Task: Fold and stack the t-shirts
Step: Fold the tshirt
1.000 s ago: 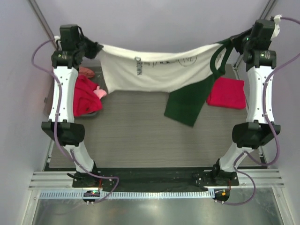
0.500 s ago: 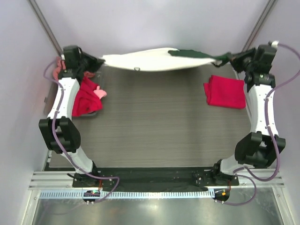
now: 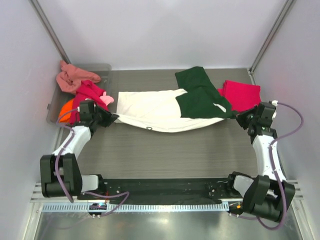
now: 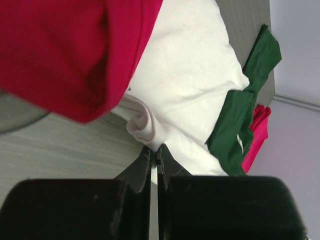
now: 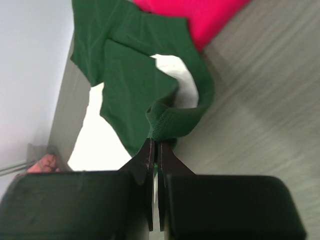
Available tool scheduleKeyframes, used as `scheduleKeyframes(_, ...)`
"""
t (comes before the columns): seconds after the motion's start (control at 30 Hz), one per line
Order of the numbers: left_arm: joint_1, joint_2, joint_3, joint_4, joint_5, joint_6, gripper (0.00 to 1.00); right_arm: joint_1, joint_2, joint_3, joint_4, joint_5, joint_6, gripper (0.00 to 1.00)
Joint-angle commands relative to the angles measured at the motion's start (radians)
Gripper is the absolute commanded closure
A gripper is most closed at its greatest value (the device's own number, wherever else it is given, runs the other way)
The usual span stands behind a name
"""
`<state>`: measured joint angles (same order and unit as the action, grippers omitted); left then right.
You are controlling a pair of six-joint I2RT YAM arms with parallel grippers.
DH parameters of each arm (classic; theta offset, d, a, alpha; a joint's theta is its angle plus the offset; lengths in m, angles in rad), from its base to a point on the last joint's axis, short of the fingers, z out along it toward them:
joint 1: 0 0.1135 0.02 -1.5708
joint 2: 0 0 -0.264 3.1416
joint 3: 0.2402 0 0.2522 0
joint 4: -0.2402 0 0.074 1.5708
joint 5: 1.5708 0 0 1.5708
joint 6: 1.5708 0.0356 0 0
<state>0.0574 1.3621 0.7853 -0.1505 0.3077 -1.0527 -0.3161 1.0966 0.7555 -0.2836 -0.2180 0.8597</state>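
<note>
The cream-white t-shirt lies spread across the middle of the bench. Its dark green sleeves are doubled over it, touching the folded crimson t-shirt near the far right corner. The left gripper is clenched on a bunch of white cloth and the right gripper on a green edge. Half a second ago the shirt hung stretched in the air along the far edge; both arms have since brought it down and nearer.

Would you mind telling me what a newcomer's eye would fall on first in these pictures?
The cream-white t-shirt with dark green sleeves, spread across the middle of the table, its ends pinched by the left tool and the right tool. Next, the folded crimson t-shirt at the far right, and the heap of pink and salmon shirts in the grey tray at the far left.
</note>
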Motion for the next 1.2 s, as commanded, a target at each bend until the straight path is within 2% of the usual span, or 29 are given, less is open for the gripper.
scheduleKeyframes(0.0,0.007,-0.141,-0.098,0.062,0.010,0.072,1.00,-0.009,-0.121,-0.076,-0.018,0.103,-0.065,0.99)
scheduleKeyframes(0.07,0.007,-0.190,-0.155,0.031,-0.021,0.088,1.00,-0.009,-0.220,-0.151,-0.093,0.173,-0.041,0.99)
scheduleKeyframes(0.17,0.005,-0.303,-0.268,-0.009,-0.059,0.094,1.00,-0.009,-0.372,-0.261,-0.135,0.201,-0.010,0.99)
scheduleKeyframes(0.33,0.007,-0.530,-0.450,-0.060,-0.140,0.024,0.95,-0.009,-0.616,-0.366,-0.232,0.262,0.036,0.98)
scheduleKeyframes(0.37,0.005,-0.559,-0.469,-0.072,-0.147,0.014,0.93,-0.008,-0.642,-0.386,-0.262,0.266,0.044,0.96)
scheduleKeyframes(0.47,0.007,-0.688,-0.532,-0.142,-0.180,-0.019,0.80,-0.009,-0.702,-0.390,-0.342,0.293,0.056,0.82)
scheduleKeyframes(0.5,0.005,-0.719,-0.546,-0.180,-0.206,-0.027,0.65,-0.009,-0.711,-0.381,-0.379,0.348,0.067,0.60)
scheduleKeyframes(0.53,0.005,-0.750,-0.557,-0.205,-0.223,-0.038,0.54,-0.008,-0.721,-0.366,-0.419,0.367,0.068,0.47)
scheduleKeyframes(0.57,0.005,-0.814,-0.560,-0.271,-0.248,-0.046,0.42,-0.008,-0.742,-0.345,-0.443,0.379,0.062,0.40)
scheduleKeyframes(0.6,0.007,-0.842,-0.558,-0.297,-0.268,-0.049,0.21,-0.008,-0.754,-0.338,-0.440,0.393,0.046,0.29)
scheduleKeyframes(0.67,0.005,-0.927,-0.535,-0.331,-0.286,-0.021,0.09,-0.008,-0.768,-0.312,-0.393,0.393,0.007,0.25)
scheduleKeyframes(0.7,0.007,-0.954,-0.520,-0.345,-0.283,-0.006,0.01,-0.008,-0.758,-0.297,-0.382,0.397,-0.031,0.25)
scheduleKeyframes(0.77,0.004,-0.986,-0.460,-0.366,-0.274,0.055,0.01,-0.008,-0.712,-0.260,-0.285,0.340,-0.105,0.25)
scheduleKeyframes(0.83,0.004,-0.994,-0.436,-0.337,-0.208,0.080,0.01,-0.008,-0.586,-0.202,-0.243,0.267,-0.174,0.27)
scheduleKeyframes(0.9,0.002,-0.953,-0.385,-0.285,-0.173,0.105,0.00,-0.008,-0.439,-0.165,-0.192,0.168,-0.223,0.31)
scheduleKeyframes(0.97,0.001,-0.895,-0.351,-0.191,-0.139,0.118,0.01,-0.006,-0.347,-0.103,-0.128,0.132,-0.240,0.33)
scheduleKeyframes(1.07,-0.011,-0.697,-0.238,-0.066,-0.105,0.186,0.00,0.002,-0.170,-0.011,-0.037,0.091,-0.260,0.36)
scheduleKeyframes(1.17,-0.033,-0.433,-0.069,-0.047,-0.085,0.230,0.00,0.025,-0.025,0.089,0.026,0.065,-0.264,0.37)
